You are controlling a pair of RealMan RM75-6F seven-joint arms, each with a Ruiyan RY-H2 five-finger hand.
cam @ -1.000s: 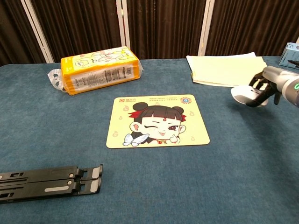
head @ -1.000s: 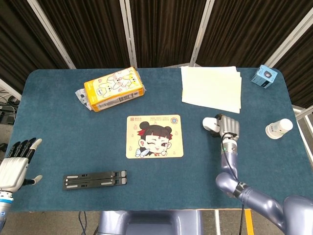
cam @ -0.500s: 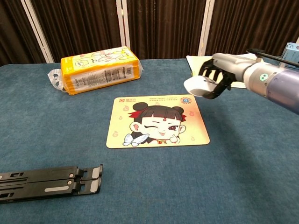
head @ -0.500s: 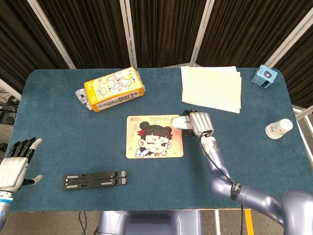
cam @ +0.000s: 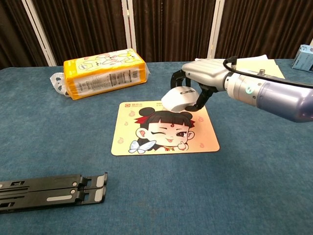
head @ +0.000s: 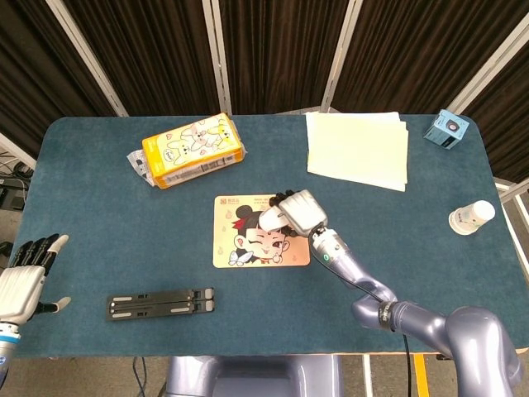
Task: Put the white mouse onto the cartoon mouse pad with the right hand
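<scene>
The cartoon mouse pad, printed with a winking girl, lies flat in the middle of the blue table. My right hand grips the white mouse from above and holds it in the air over the pad's far right part. In the head view most of the mouse shows beside the hand. My left hand hangs open over the table's near left edge, holding nothing.
An orange snack pack lies at the back left. A stack of pale paper lies at the back right, with a blue box and a white bottle near the right edge. A black folded stand lies at the front left.
My right hand has carried the white mouse leftward from the table's right side to above the pad. The left hand has not moved.
</scene>
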